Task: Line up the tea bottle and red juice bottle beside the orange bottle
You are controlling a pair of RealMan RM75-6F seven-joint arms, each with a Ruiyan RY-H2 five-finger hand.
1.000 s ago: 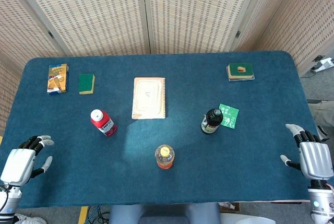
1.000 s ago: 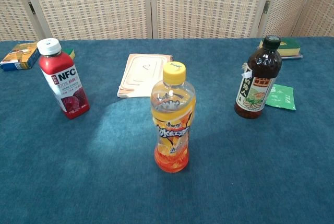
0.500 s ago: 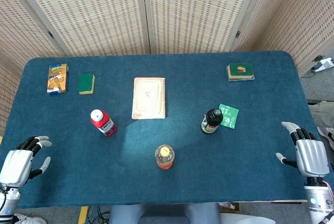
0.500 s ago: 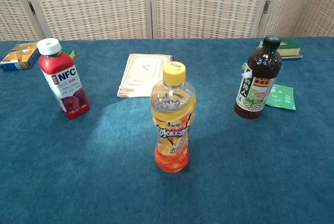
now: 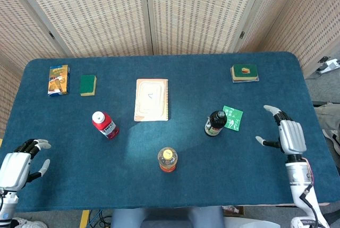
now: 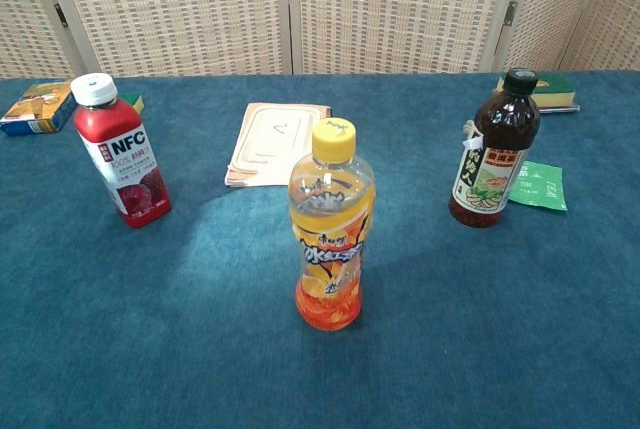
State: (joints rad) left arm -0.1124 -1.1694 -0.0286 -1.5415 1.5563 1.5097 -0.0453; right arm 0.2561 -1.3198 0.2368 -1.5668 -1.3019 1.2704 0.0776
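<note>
We hold our right hand (image 5: 287, 135) empty and spread, right of the tea bottle (image 5: 214, 123), likely lining up a grasp; the orange bottle (image 5: 167, 159) stands nearer us, the red juice bottle (image 5: 104, 125) far left, our left hand (image 5: 18, 163) empty too.

Matt blue cloth covers the table (image 6: 560, 349). The orange bottle (image 6: 330, 229) and red juice bottle (image 6: 122, 154) are glossy plastic; the tea bottle (image 6: 492, 154) carries a paper label. Woven screens (image 6: 400, 9) behind look rough.

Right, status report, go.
Both hands open: left hand, right hand. Tea bottle, red juice bottle, orange bottle upright, not lined up. Nothing blocking.
</note>
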